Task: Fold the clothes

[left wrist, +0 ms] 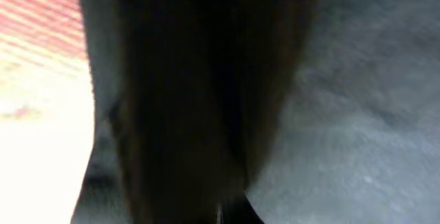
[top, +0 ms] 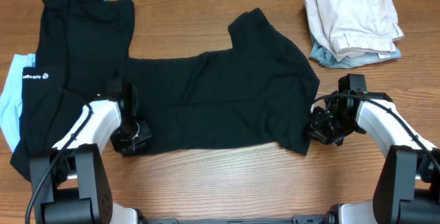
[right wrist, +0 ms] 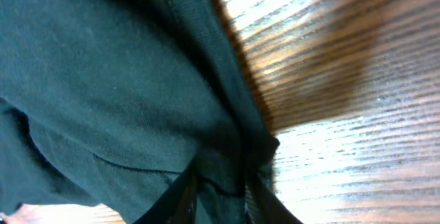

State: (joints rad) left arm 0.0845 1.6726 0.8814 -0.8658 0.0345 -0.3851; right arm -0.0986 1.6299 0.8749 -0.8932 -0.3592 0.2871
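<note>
Lying flat seen from overhead, the plain black soft T-shirt (top: pixel 220 93) has the left gripper (top: pixel 134 138) at its near-left corner and the right gripper (top: pixel 317 129) at its near-right. Left wrist view — blurred dark cloth, jaws clenched on it. Right wrist view — fingers (right wrist: pixel 168 200) closing on the T-shirt's hem over the brown wooden table (right wrist: pixel 344 114).

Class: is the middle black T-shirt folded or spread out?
Folded: the black T-shirt lies on the table, already folded in half lengthwise.
</note>
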